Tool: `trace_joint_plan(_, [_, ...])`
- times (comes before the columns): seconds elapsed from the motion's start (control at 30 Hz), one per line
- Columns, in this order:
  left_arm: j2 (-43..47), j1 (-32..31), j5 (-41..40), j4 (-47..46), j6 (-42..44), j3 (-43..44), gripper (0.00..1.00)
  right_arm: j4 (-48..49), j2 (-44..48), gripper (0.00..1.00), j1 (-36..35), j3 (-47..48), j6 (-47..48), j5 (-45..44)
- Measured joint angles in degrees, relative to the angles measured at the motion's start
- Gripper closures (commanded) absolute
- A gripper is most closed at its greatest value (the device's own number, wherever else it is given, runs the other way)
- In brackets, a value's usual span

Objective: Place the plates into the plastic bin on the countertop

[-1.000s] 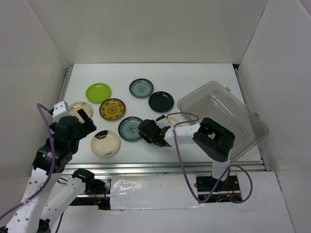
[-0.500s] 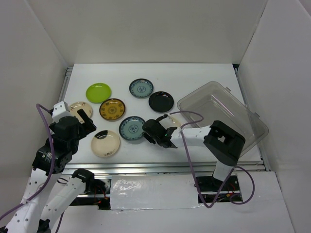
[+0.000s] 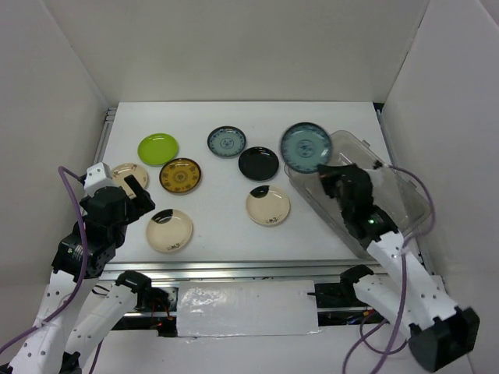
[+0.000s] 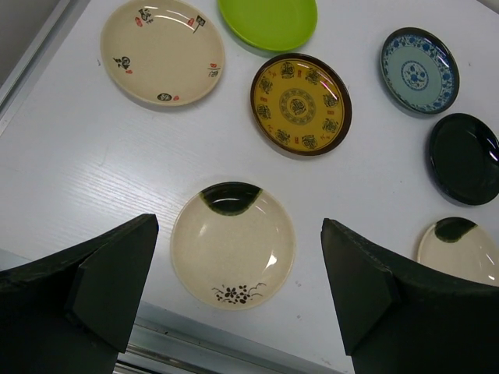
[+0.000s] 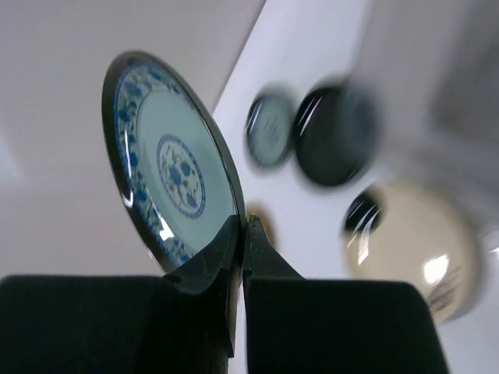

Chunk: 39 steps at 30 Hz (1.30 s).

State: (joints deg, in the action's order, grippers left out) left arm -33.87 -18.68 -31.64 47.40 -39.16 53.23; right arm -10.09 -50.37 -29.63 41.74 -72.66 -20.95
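My right gripper (image 3: 326, 173) (image 5: 243, 222) is shut on the rim of a blue-grey patterned plate (image 3: 306, 147) (image 5: 171, 167), held tilted in the air over the left corner of the clear plastic bin (image 3: 394, 187). On the white countertop (image 3: 218, 117) lie a lime green plate (image 3: 158, 146), a mustard plate (image 3: 180, 175), a second blue-grey plate (image 3: 226, 141), a black plate (image 3: 258, 163) and a cream plate (image 3: 268, 205). My left gripper (image 3: 132, 195) (image 4: 239, 227) hangs open above another cream plate (image 3: 169, 230) (image 4: 232, 245). A third cream plate (image 4: 162, 51) lies at the far left.
White panels wall the countertop on the left, back and right. A metal rail (image 3: 234, 269) runs along the front edge. The bin sits angled at the right side, close to the right wall. The right wrist view is motion-blurred.
The right arm has shut on the blue-grey plate at the front middle, lifted it and swung it right to the bin's left corner, uncovering a cream plate. The left arm has not moved.
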Motion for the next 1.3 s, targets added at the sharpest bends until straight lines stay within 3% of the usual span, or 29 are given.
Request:
trace_joint_plan(0.13, [0.0, 0.0, 0.2, -0.2, 0.0, 0.0, 0.01, -5.9, 8.8, 1.0, 20.9, -5.0, 5.4, 2.5])
trace_joint_plan(0.27, [-0.1, 0.0, 0.4, -0.3, 0.1, 0.0, 0.01, -6.8, 6.7, 1.0, 41.2, -7.4, 11.5, 13.4])
trace_joint_plan(0.4, [-0.4, 0.0, 0.4, -0.3, 0.1, 0.0, 0.01, -5.7, -4.0, 1.0, 48.2, -8.2, 15.5, 21.1])
trace_joint_plan(0.63, [-1.3, 0.0, 0.7, -0.3, 0.2, 0.0, 0.01, -3.0, -16.8, 0.96, 48.7, -7.5, 18.4, 27.5])
trace_joint_plan(0.67, [-1.4, 0.0, 0.7, -0.3, 0.2, 0.0, 0.01, -2.4, -18.8, 0.66, 48.7, -6.8, 18.6, 27.7])
trace_joint_plan(0.7, [-1.4, 0.0, 0.7, -0.3, 0.2, 0.0, 0.01, -2.1, -20.5, 0.44, 48.7, -6.1, 18.4, 28.0])
trace_joint_plan(0.8, [-1.4, 0.0, 0.9, -0.4, 0.2, 0.0, 0.01, -0.6, -23.8, 0.06, 48.3, -4.6, 18.9, 28.8])
trace_joint_plan(0.83, [-1.5, 0.0, 1.0, -0.4, 0.2, 0.0, 0.01, -0.3, -23.9, 0.0, 48.1, -4.6, 19.1, 29.0])
trace_joint_plan(0.97, [-2.1, 0.0, 1.5, -0.6, 0.2, 0.0, 0.01, -0.6, -18.4, 0.0, 44.1, -4.5, 20.5, 28.6])
trace_joint_plan(1.13, [-3.1, 0.0, 3.2, -1.6, 1.3, -0.1, 0.01, -4.1, -2.3, 0.0, 27.3, -0.6, 23.2, 22.2])
trace_joint_plan(1.2, [-4.0, 0.0, 7.4, -3.0, 2.6, -0.3, 0.01, -5.6, 3.4, 0.0, 19.2, 2.1, 24.4, 19.9])
trace_joint_plan(1.3, [-9.0, 0.0, 20.1, -7.7, 3.6, -0.9, 0.01, -7.7, 9.5, 0.0, 12.7, 3.2, 25.7, 18.2])
